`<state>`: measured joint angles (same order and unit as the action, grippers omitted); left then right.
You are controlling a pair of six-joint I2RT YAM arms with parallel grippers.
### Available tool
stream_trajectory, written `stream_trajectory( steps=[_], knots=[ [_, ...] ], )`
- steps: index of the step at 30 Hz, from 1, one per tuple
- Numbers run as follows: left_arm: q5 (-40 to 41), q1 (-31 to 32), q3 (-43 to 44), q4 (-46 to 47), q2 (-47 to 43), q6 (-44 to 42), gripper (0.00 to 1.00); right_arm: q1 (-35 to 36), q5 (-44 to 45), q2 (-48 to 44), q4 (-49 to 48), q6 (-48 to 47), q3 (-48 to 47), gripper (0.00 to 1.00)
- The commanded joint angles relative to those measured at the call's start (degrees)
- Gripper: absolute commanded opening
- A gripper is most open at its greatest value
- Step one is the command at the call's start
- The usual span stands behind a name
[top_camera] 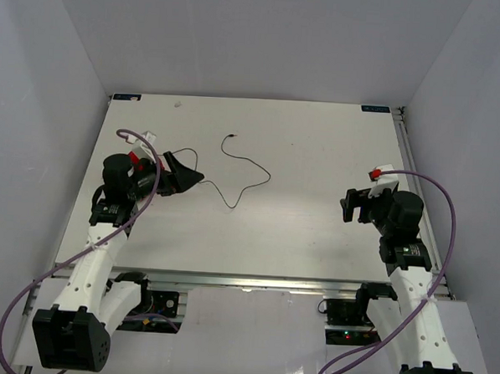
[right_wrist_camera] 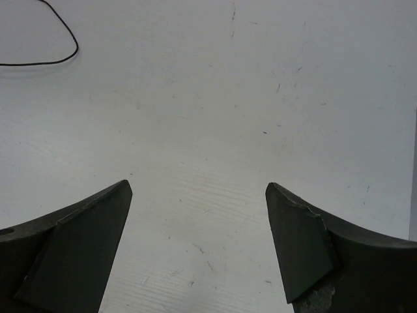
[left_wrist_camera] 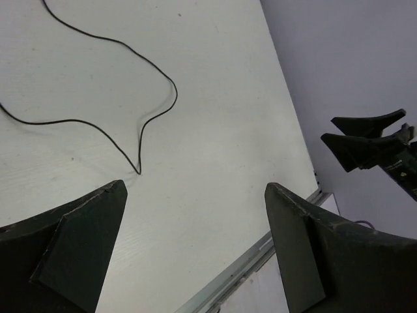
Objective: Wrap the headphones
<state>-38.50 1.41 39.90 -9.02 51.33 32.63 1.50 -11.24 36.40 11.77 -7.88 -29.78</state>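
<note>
Of the headphones mainly the long thin black cord (top_camera: 231,206) shows, lying loose in curves on the white table, its plug end (top_camera: 227,136) toward the back. The red earcups and headband are mostly hidden behind my left gripper. My left gripper (top_camera: 192,176) is open and empty at the table's left, right by the cord's near end. In the left wrist view (left_wrist_camera: 195,186) the cord (left_wrist_camera: 176,94) curves ahead of the open jaws. My right gripper (top_camera: 350,205) is open and empty at the right, far from the cord. The right wrist view (right_wrist_camera: 199,184) shows a cord loop (right_wrist_camera: 77,45) at the top left.
Purple robot cables (top_camera: 444,239) loop over both arms. White walls enclose the table on three sides. A metal rail (top_camera: 253,281) runs along the near edge. The right gripper also shows in the left wrist view (left_wrist_camera: 368,140).
</note>
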Motion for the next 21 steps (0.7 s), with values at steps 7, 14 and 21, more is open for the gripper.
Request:
stream_trajectory(
  steps=[7, 14, 21],
  knots=[
    [41.8, -3.3, 1.8, -14.4, -5.1, 1.5, 0.97, -0.3, -34.5, 5.8, 11.7, -29.7, -5.0, 0.9],
    [31.6, -22.1, 2.2, -15.6, 3.6, 6.7, 0.95, -0.3, -38.0, 7.8, 15.1, -32.5, -4.4, 0.9],
    [33.9, -29.7, 4.5, -20.8, 20.0, 9.0, 0.93, -0.3, -37.5, 8.3, 15.4, -32.2, -5.1, 0.9]
  ],
)
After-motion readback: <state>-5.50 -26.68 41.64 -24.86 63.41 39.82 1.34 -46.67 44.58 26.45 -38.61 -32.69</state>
